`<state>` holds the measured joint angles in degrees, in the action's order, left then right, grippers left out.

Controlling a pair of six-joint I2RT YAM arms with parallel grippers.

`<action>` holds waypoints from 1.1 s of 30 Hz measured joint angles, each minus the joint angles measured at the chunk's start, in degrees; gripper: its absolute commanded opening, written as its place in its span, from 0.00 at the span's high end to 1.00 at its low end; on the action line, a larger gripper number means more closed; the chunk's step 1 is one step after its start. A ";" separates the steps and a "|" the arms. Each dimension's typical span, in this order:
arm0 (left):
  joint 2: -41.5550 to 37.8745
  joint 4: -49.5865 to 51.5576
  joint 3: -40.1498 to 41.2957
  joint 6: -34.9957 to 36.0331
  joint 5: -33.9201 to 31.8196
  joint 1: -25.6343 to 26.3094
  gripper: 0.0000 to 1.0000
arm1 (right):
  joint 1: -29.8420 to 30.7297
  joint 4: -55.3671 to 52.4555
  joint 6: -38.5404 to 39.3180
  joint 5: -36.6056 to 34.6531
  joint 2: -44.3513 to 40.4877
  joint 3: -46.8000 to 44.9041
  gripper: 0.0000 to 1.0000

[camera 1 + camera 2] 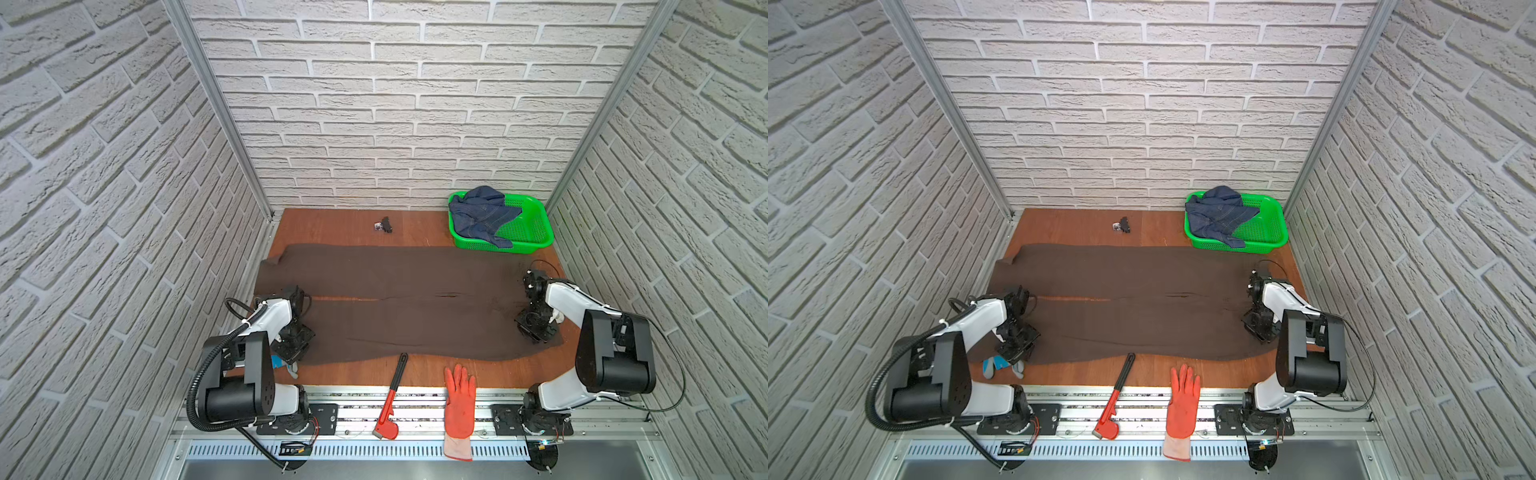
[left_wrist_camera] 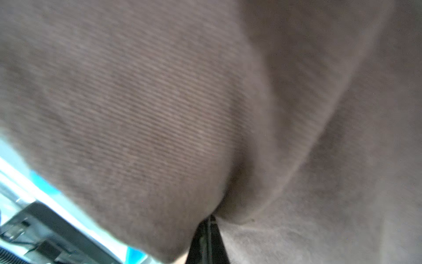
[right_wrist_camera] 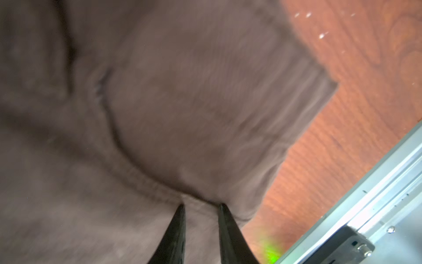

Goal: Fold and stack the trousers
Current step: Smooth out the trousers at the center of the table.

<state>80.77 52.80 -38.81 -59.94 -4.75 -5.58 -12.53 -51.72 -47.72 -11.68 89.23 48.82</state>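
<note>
The dark brown trousers (image 1: 407, 303) (image 1: 1133, 303) lie spread flat across the wooden table in both top views, the two legs side by side and pointing left. My left gripper (image 1: 293, 351) (image 2: 211, 220) is low over the near left corner of the legs. Its jaws are shut, with brown cloth (image 2: 159, 102) bunching at the tips. My right gripper (image 1: 536, 330) (image 3: 201, 205) is at the near right end by the waist. Its fingers (image 3: 175, 228) stand slightly apart, the gap is empty with the trouser fabric (image 3: 182, 102) lying flat beneath, and a seam runs to the tips.
At the back right, a green basket (image 1: 528, 226) holds a blue denim garment (image 1: 482, 212). A red pipe wrench (image 1: 392, 399) and an orange glove (image 1: 459, 399) overhang the front edge. A small black object (image 1: 384, 225) is at the back. A blue-grey item (image 1: 994, 368) lies by the left gripper.
</note>
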 measured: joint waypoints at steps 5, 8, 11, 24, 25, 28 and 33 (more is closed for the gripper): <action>2.36 1.25 -1.38 1.27 -0.39 -0.55 0.92 | -2.60 -0.13 2.01 1.05 1.42 0.85 0.74; 2.23 2.16 -1.51 2.36 -0.63 -0.55 0.68 | -3.43 0.11 3.13 1.51 1.42 1.14 0.75; 0.33 3.30 -1.99 3.50 -0.42 -0.50 0.52 | -3.61 0.09 4.63 2.97 0.33 1.51 0.74; -0.42 9.97 -40.92 15.15 -5.18 -2.78 0.19 | -3.58 3.52 9.66 9.57 -9.99 12.96 0.52; 1.38 9.14 -42.03 16.37 -5.22 -3.52 0.19 | -3.58 4.59 10.03 10.25 -9.09 13.25 0.52; 9.92 5.07 -45.40 20.79 -4.81 -6.16 0.19 | -3.48 6.82 11.04 11.61 -5.25 14.97 0.51; 28.00 -1.55 -53.81 27.02 -1.62 -10.47 0.19 | -2.86 9.84 12.39 12.81 0.55 19.28 0.51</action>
<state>108.77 51.24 -92.62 -32.93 -6.37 -16.05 -15.40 -41.89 -35.33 1.13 89.78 68.10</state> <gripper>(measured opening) 0.811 0.486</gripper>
